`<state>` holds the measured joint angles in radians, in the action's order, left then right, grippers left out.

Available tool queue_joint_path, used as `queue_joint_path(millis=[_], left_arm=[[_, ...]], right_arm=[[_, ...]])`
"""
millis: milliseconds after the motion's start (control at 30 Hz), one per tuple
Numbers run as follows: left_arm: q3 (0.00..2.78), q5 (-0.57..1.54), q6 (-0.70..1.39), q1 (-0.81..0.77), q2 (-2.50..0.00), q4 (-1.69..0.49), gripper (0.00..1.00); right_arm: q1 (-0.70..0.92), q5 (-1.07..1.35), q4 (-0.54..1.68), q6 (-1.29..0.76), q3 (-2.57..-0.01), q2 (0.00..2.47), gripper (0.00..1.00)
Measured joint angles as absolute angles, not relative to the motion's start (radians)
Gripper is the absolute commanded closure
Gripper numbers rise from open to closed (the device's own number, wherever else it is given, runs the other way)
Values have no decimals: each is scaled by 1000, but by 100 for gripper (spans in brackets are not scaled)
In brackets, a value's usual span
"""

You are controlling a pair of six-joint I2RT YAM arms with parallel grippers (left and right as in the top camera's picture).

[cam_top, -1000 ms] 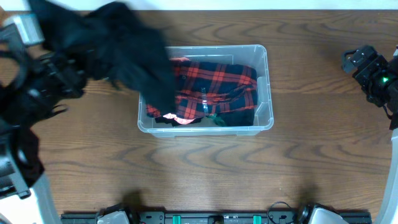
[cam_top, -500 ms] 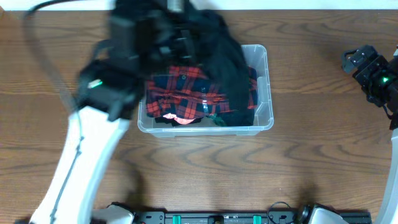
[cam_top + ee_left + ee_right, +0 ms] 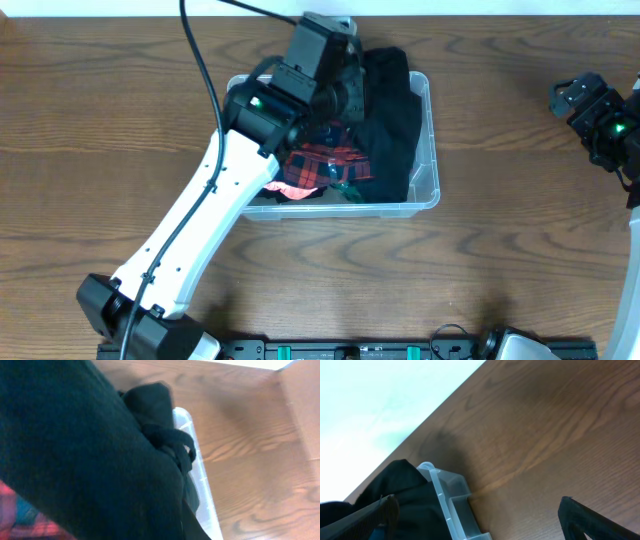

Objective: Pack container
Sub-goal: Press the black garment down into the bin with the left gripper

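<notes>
L tool (image 3: 338, 96) clamps black garment (image 3: 392, 120) in container (image 3: 431, 150).

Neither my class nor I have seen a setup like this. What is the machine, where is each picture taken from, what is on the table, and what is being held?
This is a robot with two arms at a brown wooden table. One picture looks down from above; the other two come from a camera on each wrist. On the table stands a large clear plastic container holding a red-and-black plaid garment. The left end effector, reaching over it, is closed and seems to pinch a black fabric garment that lies in the container and fills the left wrist picture. The right end effector sits open and empty near the table's right edge.
</notes>
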<state>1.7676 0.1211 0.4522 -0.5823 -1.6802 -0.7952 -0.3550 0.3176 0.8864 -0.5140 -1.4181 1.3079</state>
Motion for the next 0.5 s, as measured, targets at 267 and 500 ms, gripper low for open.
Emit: queue_joint_path(millis=[267,500], left_arm=[[1768,-27,524,-642,-1681,-1011,94],[1768,-133,603,-698,-1681,-1129,66]], right_arm=[[-355,318,886,-514,-1418,1308,1],[-355,318,886,-514,-1418,1308,1]])
